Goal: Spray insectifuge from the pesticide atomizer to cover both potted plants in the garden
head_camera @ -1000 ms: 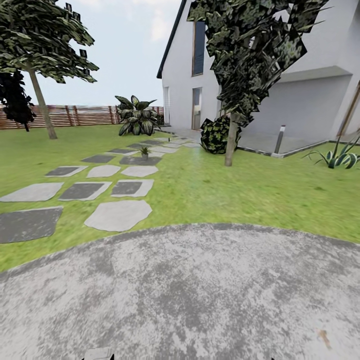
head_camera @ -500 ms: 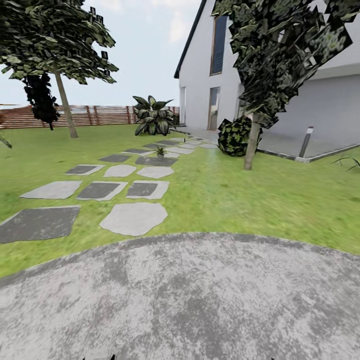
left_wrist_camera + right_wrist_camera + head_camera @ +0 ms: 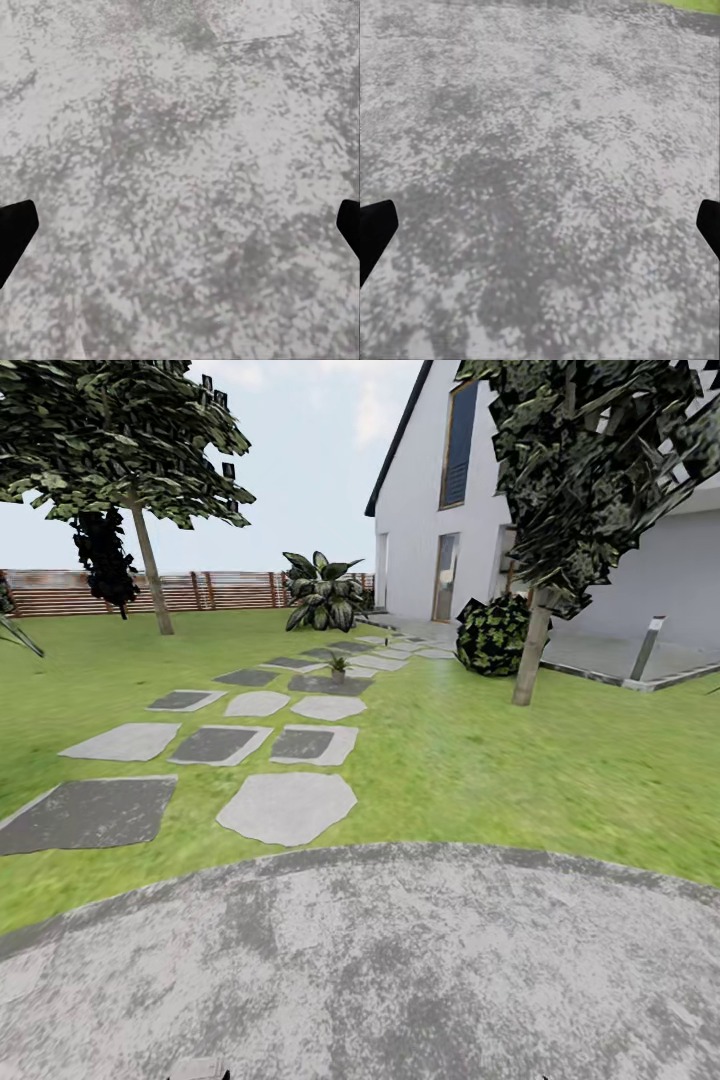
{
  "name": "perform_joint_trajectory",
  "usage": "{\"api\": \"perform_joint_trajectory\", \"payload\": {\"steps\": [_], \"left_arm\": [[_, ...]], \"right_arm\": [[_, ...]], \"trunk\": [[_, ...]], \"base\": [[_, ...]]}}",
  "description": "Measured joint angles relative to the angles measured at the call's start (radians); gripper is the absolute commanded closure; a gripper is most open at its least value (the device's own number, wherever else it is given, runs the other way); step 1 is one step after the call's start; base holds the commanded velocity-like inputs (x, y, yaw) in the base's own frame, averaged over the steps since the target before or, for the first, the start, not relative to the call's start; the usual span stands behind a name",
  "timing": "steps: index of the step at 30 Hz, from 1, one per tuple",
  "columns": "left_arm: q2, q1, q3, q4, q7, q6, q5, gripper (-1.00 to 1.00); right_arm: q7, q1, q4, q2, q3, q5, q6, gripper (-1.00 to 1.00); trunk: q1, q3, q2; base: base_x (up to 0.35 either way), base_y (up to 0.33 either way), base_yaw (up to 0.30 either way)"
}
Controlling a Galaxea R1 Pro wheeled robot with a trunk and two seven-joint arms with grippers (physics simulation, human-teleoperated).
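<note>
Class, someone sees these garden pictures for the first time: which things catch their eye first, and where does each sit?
The round grey paved patio spreads across the foreground of the head view. A trail of grey stepping stones runs from it over the green lawn toward the white gabled house at right. A small potted plant stands far along that trail.

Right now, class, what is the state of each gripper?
Left gripper: open, fingers wide apart, nothing between them, grey paved patio below.
Right gripper: open, fingers wide apart, holding nothing, over the same patio.
</note>
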Motion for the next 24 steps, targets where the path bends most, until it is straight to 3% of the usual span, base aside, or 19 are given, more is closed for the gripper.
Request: {"api": "perform_joint_trajectory", "payload": {"steps": [24], "left_arm": [[-0.002,0.000,-0.001,0.015,0.000,0.000,-0.013,-1.00]], "right_arm": [[0.000,0.000,0.000,-0.002,0.000,0.000,0.000,-1.00]], "trunk": [[0.000,0.000,0.000]], "base": [[0.333,0.101,0.000]]}}
